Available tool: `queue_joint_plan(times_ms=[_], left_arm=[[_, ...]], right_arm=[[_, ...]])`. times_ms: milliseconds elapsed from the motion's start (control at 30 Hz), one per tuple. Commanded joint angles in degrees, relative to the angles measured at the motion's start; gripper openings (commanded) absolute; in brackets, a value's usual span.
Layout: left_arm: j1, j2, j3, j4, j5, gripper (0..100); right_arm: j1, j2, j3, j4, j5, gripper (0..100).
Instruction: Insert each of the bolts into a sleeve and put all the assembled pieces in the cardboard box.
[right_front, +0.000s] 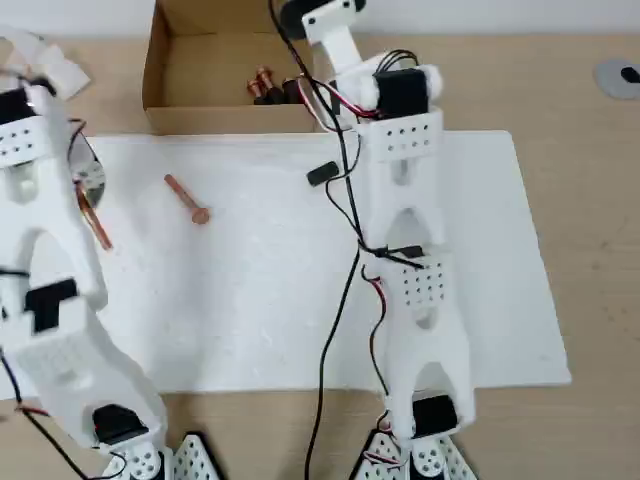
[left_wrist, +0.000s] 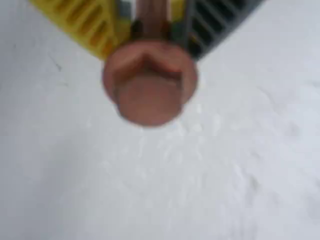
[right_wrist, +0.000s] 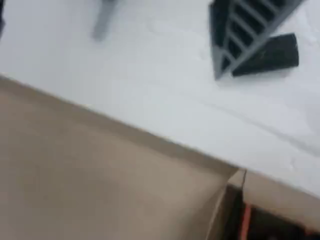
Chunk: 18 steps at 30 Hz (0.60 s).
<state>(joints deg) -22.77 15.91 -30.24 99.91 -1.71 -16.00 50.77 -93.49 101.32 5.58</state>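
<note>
1. Clamping a copper bolt by its shank, the left gripper hangs over the left edge of the white foam mat. The bolt's head sticks out past the yellow and black pads.
2. A second bolt lies loose on the mat. The black sleeve lies near the cardboard box, which already holds assembled pieces.
3. The right gripper is over the mat, beside the black sleeve. Whether it is open or closed cannot be told.
4. Likely trouble: the head appears to be the bolt's exposed end, so threading may need a regrasp, and the bolt could drop.
5. The sleeve lies unheld and well apart from the held bolt. A push against it would probably skid or roll it across the mat.
</note>
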Motion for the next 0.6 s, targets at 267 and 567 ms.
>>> queue_joint_plan(times_ms=[267,567], left_arm=[[4.31,-45.32,19.87,0.53,-11.52,0],[4.40,-60.53,34.29,0.53,-11.25,0]], right_arm=[[7.69,-28.70,42.59,1.14,-15.38,32.9],[12.79,-32.13,67.74,-2.64,-15.12,32.9]])
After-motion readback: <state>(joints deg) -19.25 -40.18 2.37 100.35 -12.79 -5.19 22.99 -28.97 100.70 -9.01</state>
